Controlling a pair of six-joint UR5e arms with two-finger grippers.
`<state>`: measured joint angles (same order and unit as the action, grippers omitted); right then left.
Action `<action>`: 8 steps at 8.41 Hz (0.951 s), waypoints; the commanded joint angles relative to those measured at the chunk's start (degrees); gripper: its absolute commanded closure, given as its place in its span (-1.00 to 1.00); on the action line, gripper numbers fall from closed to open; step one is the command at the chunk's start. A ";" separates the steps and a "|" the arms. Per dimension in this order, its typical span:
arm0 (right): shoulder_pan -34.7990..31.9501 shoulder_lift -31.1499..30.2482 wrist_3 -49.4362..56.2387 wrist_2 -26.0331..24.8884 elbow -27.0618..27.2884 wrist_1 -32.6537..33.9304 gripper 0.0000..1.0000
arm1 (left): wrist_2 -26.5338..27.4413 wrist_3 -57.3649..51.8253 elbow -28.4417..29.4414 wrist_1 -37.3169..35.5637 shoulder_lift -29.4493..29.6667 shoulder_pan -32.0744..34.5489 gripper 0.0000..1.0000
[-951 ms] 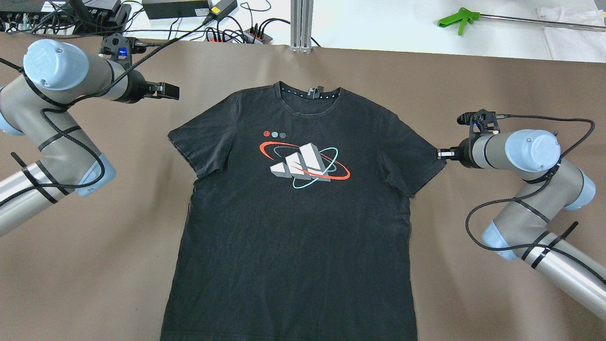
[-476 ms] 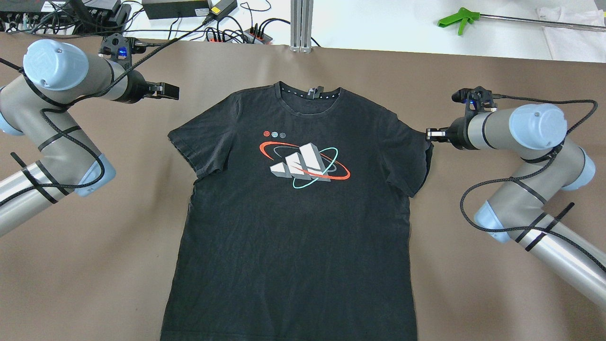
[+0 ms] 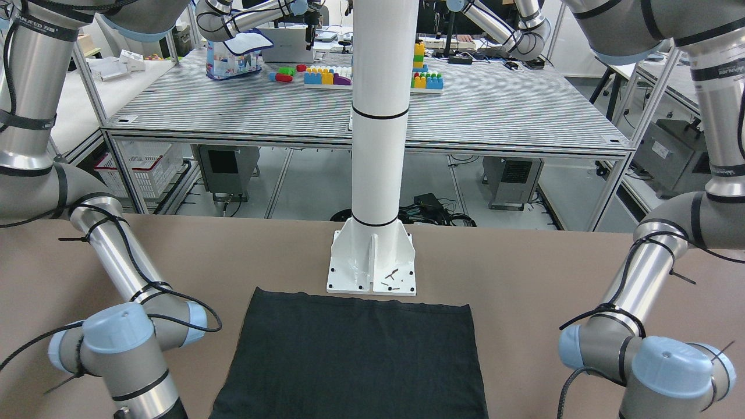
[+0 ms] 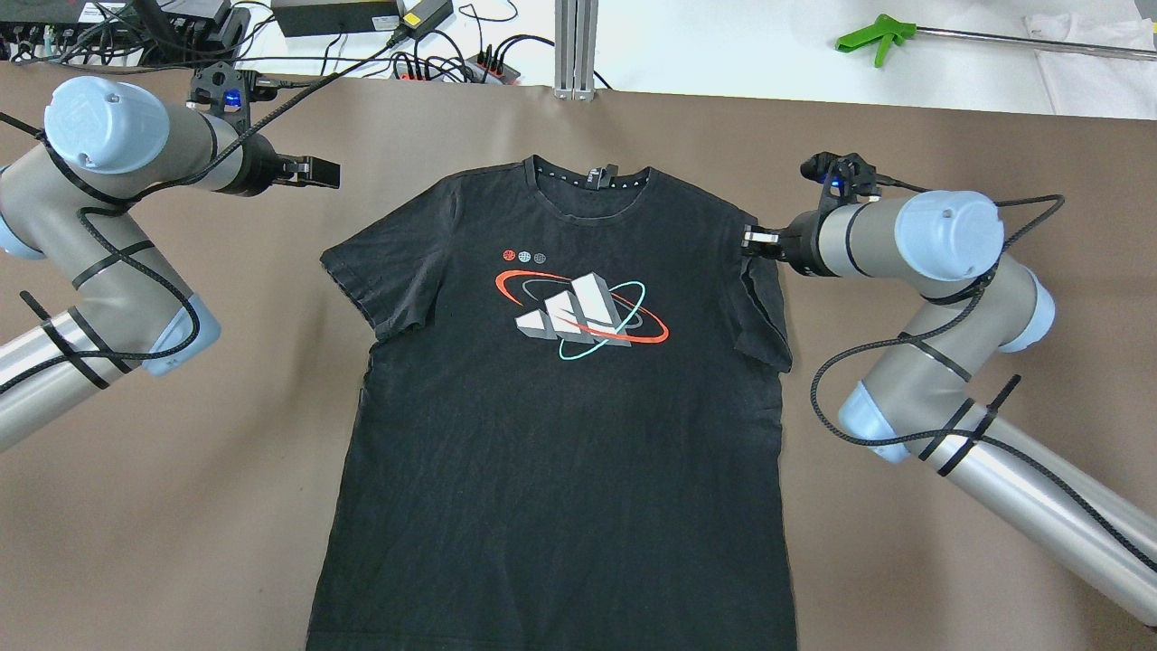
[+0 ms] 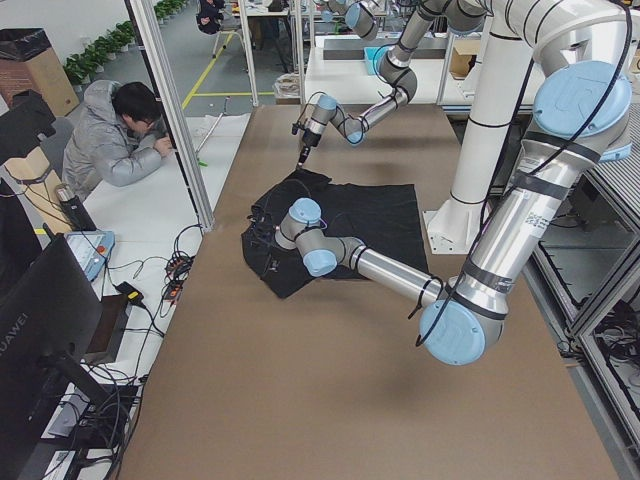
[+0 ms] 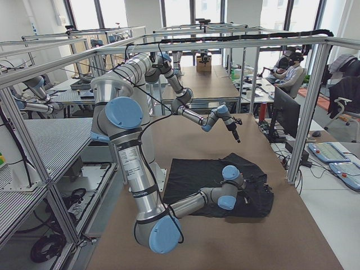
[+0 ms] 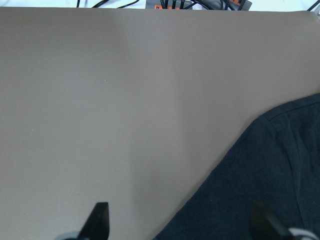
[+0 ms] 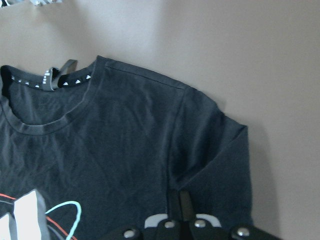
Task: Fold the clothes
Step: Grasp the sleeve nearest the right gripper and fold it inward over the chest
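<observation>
Holding one sleeve (image 4: 766,312) doubled inward, on a pinch that may be thin

We see the black T-shirt (image 4: 560,434) lying print-up and mostly flat on the brown desk (image 4: 181,506). The right jaws are closed on the hem of the sleeve on that side, which is lifted and turned in towards the shoulder. The left jaws stand wide open above bare desk just off the opposite shoulder, touching nothing. Our worry is the grip. The wrist view hides how much cloth sits between the right jaws, so the bite is possibly only the hem. Soft fabric could then slide out mid-fold and land skewed. With nothing pinning the shirt, a pull too low or too far could also drag the whole body sideways and wrinkle the chest.
</observation>
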<state>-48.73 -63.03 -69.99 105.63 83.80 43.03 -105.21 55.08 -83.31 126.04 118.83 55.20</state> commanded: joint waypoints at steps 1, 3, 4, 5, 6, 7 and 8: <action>7.66 3.43 -6.72 -11.80 0.05 -0.05 1.00 | 0.18 -0.15 0.52 0.00 -0.01 0.00 -1.00; 11.27 4.14 -7.88 -17.01 0.05 -0.23 1.00 | 0.18 -0.15 0.69 0.00 -0.01 0.00 -1.00; 11.64 4.84 -7.96 -17.55 -0.13 -0.05 1.00 | 0.27 -0.15 1.13 0.00 0.08 0.00 -1.00; 11.81 5.63 -9.10 -17.65 -0.91 0.12 1.00 | 0.36 -0.24 1.22 0.09 0.17 0.00 -1.00; 11.82 7.29 -9.02 -18.34 -4.14 -0.14 1.00 | 0.36 -0.24 1.22 0.00 0.34 0.00 -1.00; 11.82 9.31 -9.11 -21.31 -7.39 -0.31 1.00 | 1.06 -0.24 1.31 0.00 0.52 -0.09 -1.00; 11.82 10.55 -9.11 -21.69 -8.64 -0.32 1.00 | 1.06 -0.24 1.40 0.00 0.61 -0.09 -1.00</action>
<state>-37.00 -55.30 -78.93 86.19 79.01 42.86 -104.55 54.85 -82.07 126.05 119.20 55.16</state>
